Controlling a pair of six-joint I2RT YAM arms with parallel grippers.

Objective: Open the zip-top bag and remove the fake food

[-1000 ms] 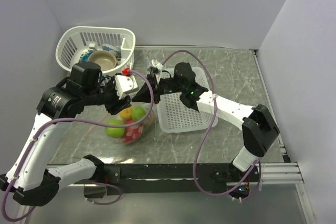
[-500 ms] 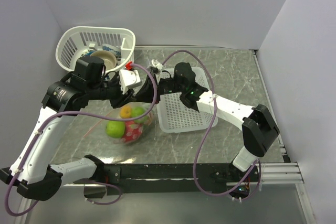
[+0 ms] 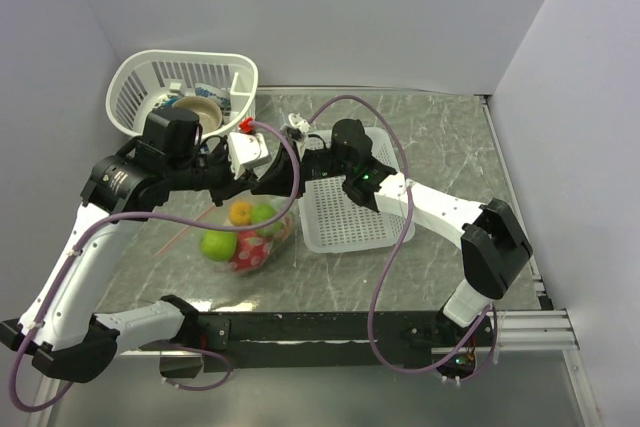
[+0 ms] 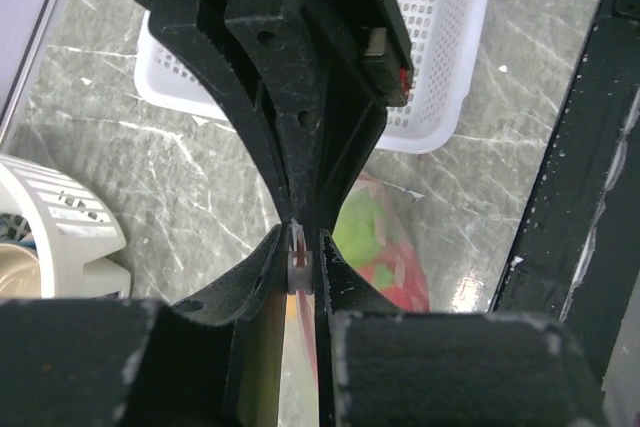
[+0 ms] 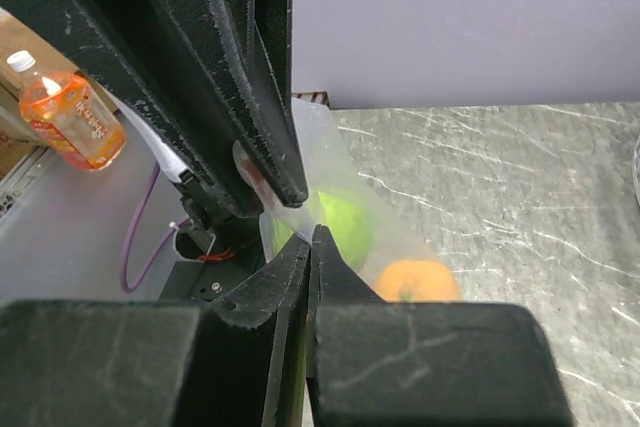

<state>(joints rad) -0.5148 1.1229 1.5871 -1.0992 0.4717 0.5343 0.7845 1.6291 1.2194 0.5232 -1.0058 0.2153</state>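
Top external view: the zip-top bag (image 3: 268,237) hangs left of centre in the frame, with its top edge raised and its belly sagging to the counter (image 3: 440,137). I cannot tell whether it rests on the counter.
Contents: the fake food sits inside the bag: a lime-green ball (image 3: 218,244), an orange ball (image 3: 240,212), a second green ball (image 3: 265,215) and a red-magenta piece (image 3: 250,253) lowest.
Left grip: the left hand (image 4: 301,237) has its jaws pinched almost together on the bag's pale pink zip strip (image 4: 300,265).
Right grip: the right hand (image 5: 311,235) has its fingers pressed together, with clear film from the bag's edge at their tips. It faces the left hand tip to tip.
Surroundings: a flat white basket (image 3: 350,222) lies just right of the bag. A deeper white basket (image 3: 135,82) at upper left holds a tan bowl (image 3: 195,112).
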